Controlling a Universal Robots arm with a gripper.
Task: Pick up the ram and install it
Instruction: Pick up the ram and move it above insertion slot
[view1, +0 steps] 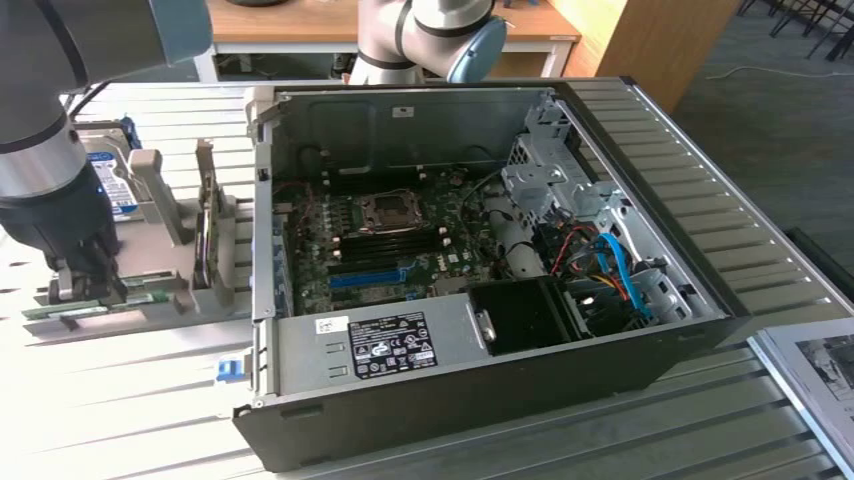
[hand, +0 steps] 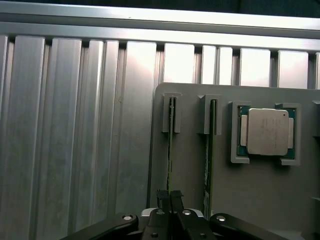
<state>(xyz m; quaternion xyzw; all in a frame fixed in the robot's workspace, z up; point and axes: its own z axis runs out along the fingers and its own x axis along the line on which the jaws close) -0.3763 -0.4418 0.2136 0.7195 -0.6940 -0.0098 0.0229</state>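
Note:
In the wrist view the ram (hand: 170, 145) stands on edge in a slot of the grey holder (hand: 190, 170), a thin green stick seen from its narrow side. My gripper (hand: 170, 194) is shut on it, both black fingers pinched against its sides. A second green stick (hand: 207, 150) sits in the neighbouring slot. In the exterior view my gripper (view1: 91, 285) reaches down onto the grey holder (view1: 174, 295) at that view's left, beside the open computer case (view1: 467, 270). The motherboard's long memory slots (view1: 396, 241) lie below the processor socket (view1: 394, 208).
A square silver processor (hand: 267, 131) rests in its own recess of the holder. A hard drive with a blue-white label (view1: 114, 175) stands in the back part of the holder. Everything rests on a ribbed metal table (hand: 75, 125). A drive cage and cables (view1: 587, 240) fill the case's right side.

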